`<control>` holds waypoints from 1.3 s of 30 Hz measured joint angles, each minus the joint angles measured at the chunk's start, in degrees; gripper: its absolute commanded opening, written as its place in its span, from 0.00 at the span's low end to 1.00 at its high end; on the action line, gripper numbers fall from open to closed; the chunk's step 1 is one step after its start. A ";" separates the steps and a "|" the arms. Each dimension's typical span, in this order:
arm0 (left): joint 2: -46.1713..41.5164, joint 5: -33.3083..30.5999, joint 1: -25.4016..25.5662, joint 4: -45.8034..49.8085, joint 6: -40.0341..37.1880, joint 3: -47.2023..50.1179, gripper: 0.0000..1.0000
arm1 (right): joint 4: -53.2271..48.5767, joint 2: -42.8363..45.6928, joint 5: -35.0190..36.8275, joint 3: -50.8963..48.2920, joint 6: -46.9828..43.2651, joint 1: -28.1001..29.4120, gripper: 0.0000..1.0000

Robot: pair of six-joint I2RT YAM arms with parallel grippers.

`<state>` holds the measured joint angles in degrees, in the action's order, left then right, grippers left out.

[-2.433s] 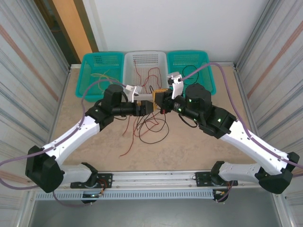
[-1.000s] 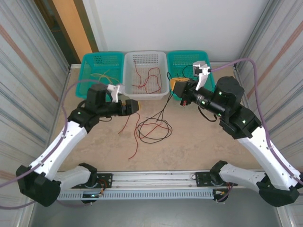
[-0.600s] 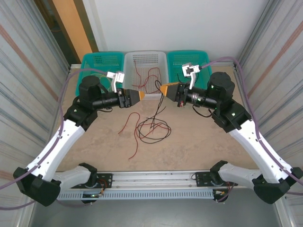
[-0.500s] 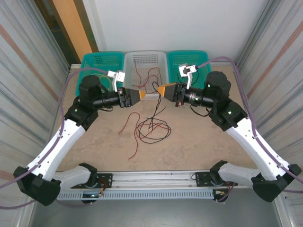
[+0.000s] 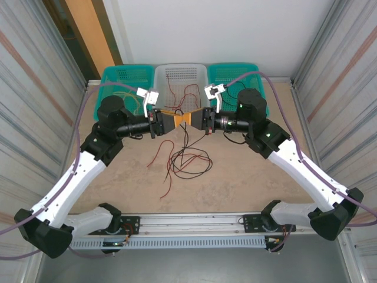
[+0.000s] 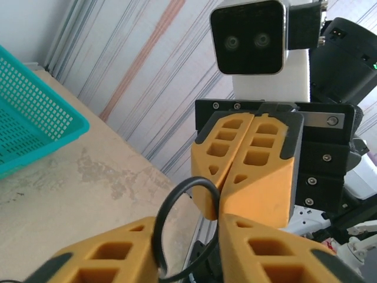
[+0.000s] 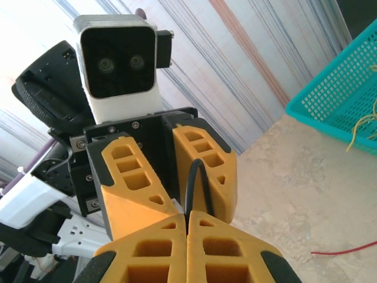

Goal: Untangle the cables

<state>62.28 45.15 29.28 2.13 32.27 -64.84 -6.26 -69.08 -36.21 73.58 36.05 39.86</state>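
**A:** Top view first. How will this stuff handle?

**B:** Light, limp and thin, I'd judge, with springy curls that snag on each other. The black cable (image 5: pixel 185 140) hangs from where the left gripper (image 5: pixel 171 119) and right gripper (image 5: pixel 193 118) meet tip to tip. It drops into a loose tangle with the red cables (image 5: pixel 166 177) on the table (image 5: pixel 253 177). I'd take hold on a free stretch clear of the crossings (a pinch at the knot would likely just tighten it).

**A:** And the baskets?

**B:** There are three along the far edge. The left teal basket (image 5: pixel 109 75) holds yellowish cables (image 5: pixel 126 94), and the white basket (image 5: pixel 162 73) holds a red strand (image 5: pixel 189 91). The right teal basket (image 5: pixel 235 68) is partly behind the arm, but I can see a black cable in it.

**A:** Left wrist view?

**B:** The black cable (image 6: pixel 166 200) loops up between the left gripper's fingers (image 6: pixel 106 256). They stand somewhat apart around it, and I can't tell whether they pinch it. Facing them, the right gripper (image 6: pixel 222 203) has its jaws pressed together.

**A:** Right wrist view?

**B:** The right gripper (image 7: pixel 187 227) is closed on the black cable (image 7: pixel 192 183), which comes out of the seam and runs between the left gripper's (image 7: pixel 187 200) fingers. Beyond them is the teal basket (image 7: pixel 347 88) with its yellowish strands.
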 measured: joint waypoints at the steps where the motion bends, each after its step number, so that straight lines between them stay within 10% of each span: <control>1: -0.04 -0.24 0.00 -0.17 -0.13 0.02 0.26 | 0.31 0.00 -0.26 0.00 0.02 0.22 0.00; 10: -0.04 -1.75 0.07 -0.37 -1.03 0.26 0.06 | 1.88 0.17 -1.09 -0.85 0.85 1.27 0.00; 15: -0.48 -3.37 0.07 -0.09 -1.05 0.26 0.00 | -0.48 0.52 2.93 -0.94 0.28 1.53 0.41; 20: -2.54 -5.84 -0.04 0.74 -1.03 0.20 0.00 | -3.17 1.01 11.67 -3.39 -0.37 2.21 0.46; 39: -7.96 -12.09 -1.81 1.09 -0.96 -2.34 0.00 | 5.60 -17.16 23.04 -22.64 16.15 10.10 0.12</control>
<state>54.33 33.06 27.46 3.22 31.31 -67.18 -0.67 -86.24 -13.17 50.94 52.21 49.95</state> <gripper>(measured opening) 0.075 0.141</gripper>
